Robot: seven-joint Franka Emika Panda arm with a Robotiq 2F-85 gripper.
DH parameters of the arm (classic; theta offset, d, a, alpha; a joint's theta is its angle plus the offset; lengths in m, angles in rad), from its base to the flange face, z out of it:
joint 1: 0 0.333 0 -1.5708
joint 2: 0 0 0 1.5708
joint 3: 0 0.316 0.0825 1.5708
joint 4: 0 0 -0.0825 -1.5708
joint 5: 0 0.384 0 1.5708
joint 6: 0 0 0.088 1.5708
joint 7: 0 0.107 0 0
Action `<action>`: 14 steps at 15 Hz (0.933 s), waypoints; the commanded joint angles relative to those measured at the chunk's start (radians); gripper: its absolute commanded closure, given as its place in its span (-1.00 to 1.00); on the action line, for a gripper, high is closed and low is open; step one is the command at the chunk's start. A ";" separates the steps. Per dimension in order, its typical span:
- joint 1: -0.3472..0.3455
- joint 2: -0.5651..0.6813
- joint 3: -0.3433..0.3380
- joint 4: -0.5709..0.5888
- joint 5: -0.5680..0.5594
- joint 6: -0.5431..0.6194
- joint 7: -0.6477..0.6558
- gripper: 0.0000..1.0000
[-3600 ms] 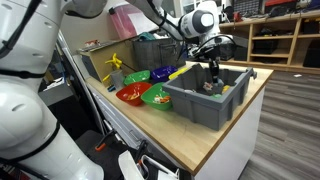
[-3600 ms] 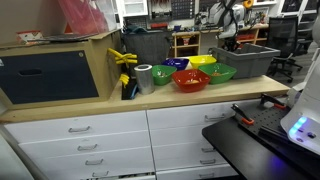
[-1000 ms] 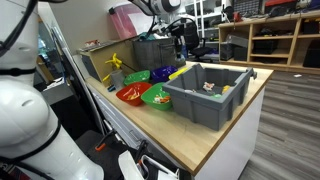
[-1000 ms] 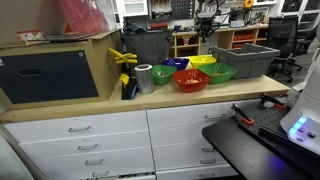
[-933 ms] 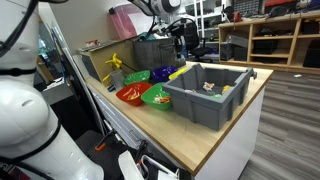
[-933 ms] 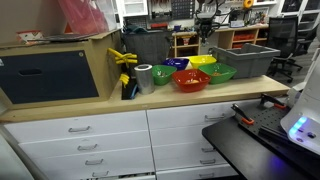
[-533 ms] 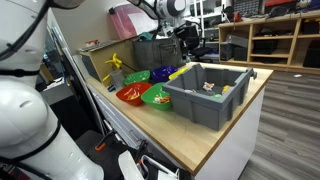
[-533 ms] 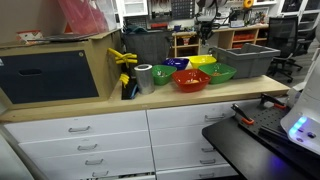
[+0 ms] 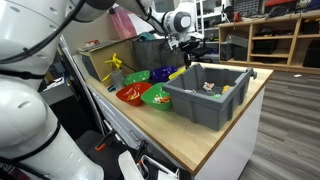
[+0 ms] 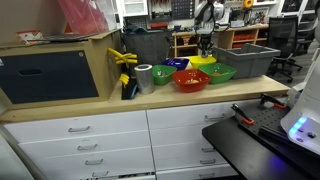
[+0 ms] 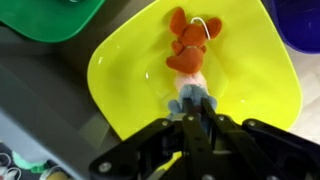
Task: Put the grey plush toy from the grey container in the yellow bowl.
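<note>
The task is judged to be nearly done. In the wrist view the toy (image 11: 188, 55) is seen over the yellow bowl (image 11: 130, 70), hanging from the tool's fingers. The toy looks greyish, and the orange-brown one is a separate toy lying in the bowl. The greyish toy is met by the tool's fingers, which are drawn close together around it, so the toy is judged to be gripped and not yet let go. The toy's weight is not yet borne by the bowl.

In both exterior views the tool (image 9: 188, 48) (image 10: 205, 47) is seen low over the yellow bowl (image 9: 176, 72) (image 10: 203, 60), well clear of the container (image 9: 205, 105) (image 10: 245, 62). The container stands on the surface (image 9: 215, 140) just beside the row of bowls. A few small items are visible on the container's floor, but they are too small to be identified. Parts of a green bowl (image 11: 40, 15) and a purple bowl (image 11: 305, 20) are seen on either side of the yellow bowl in the wrist view.

Lifting the toy out of the container and carrying it across can be counted as done. What is left is judged to be short: the fingers are to be opened so that the toy is released into the yellow bowl, and the tool is to be raised clear without the toy being dragged out over the rim.
</note>
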 commanded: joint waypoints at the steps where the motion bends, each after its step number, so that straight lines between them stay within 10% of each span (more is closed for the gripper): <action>1: 0.010 0.058 0.002 0.063 0.012 -0.007 -0.007 0.95; 5: 0.017 0.091 0.000 0.100 0.006 -0.014 -0.007 0.95; 6: 0.016 0.095 0.000 0.108 0.007 -0.019 -0.007 0.83; 7: 0.016 0.096 0.000 0.114 0.005 -0.020 -0.011 0.30; 14: 0.025 0.068 -0.017 0.130 -0.022 -0.088 0.010 -0.59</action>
